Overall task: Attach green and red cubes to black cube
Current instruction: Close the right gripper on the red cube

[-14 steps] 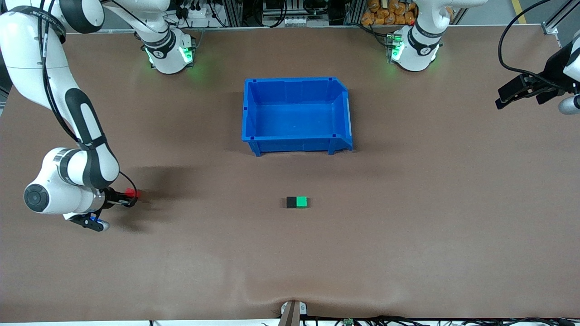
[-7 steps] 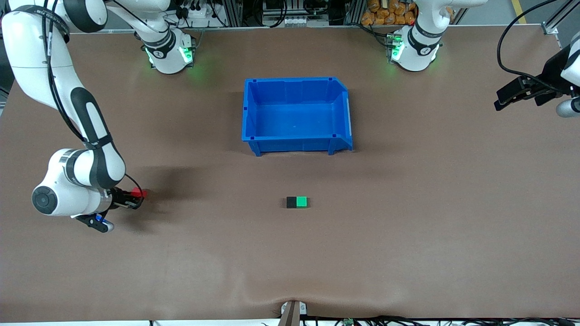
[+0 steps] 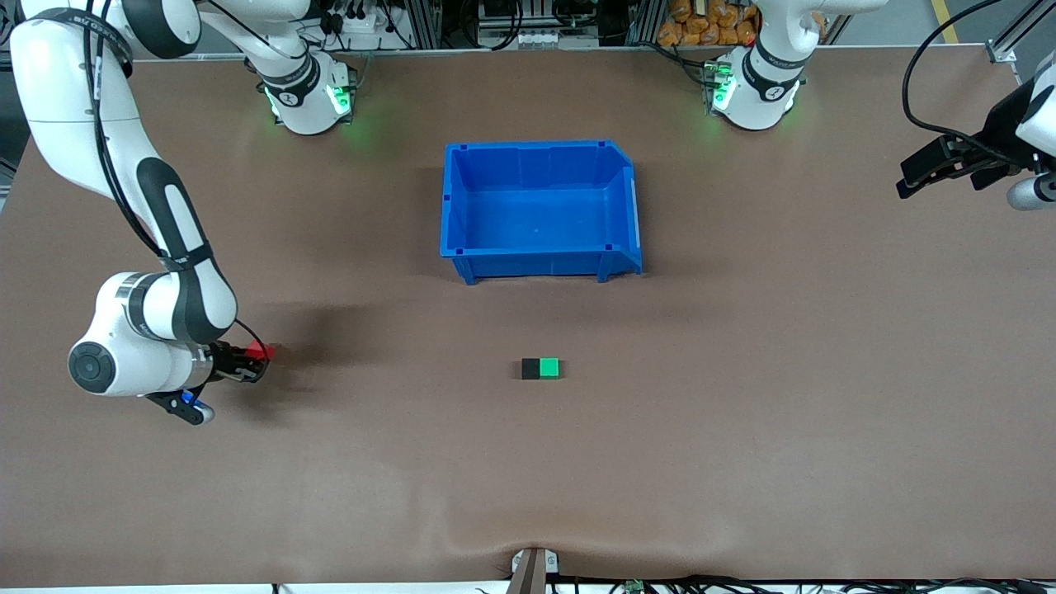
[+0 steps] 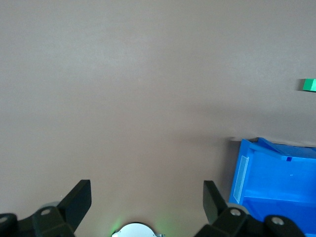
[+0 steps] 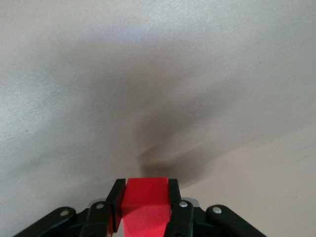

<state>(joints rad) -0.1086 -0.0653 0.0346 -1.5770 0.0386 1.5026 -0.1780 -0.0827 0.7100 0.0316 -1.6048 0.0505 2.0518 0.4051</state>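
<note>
The black cube and the green cube sit joined side by side on the table, nearer to the front camera than the blue bin. The green cube also shows in the left wrist view. My right gripper is shut on the red cube and holds it well above the table toward the right arm's end; the red cube shows between its fingers in the right wrist view. My left gripper is open and empty, up in the air over the left arm's end of the table.
A blue bin stands empty in the middle of the table, its corner also in the left wrist view. The two arm bases stand along the table's top edge.
My right gripper has moved with the red cube a little toward the joined cubes. My left gripper has drifted slightly. The black and green cubes have not moved.
</note>
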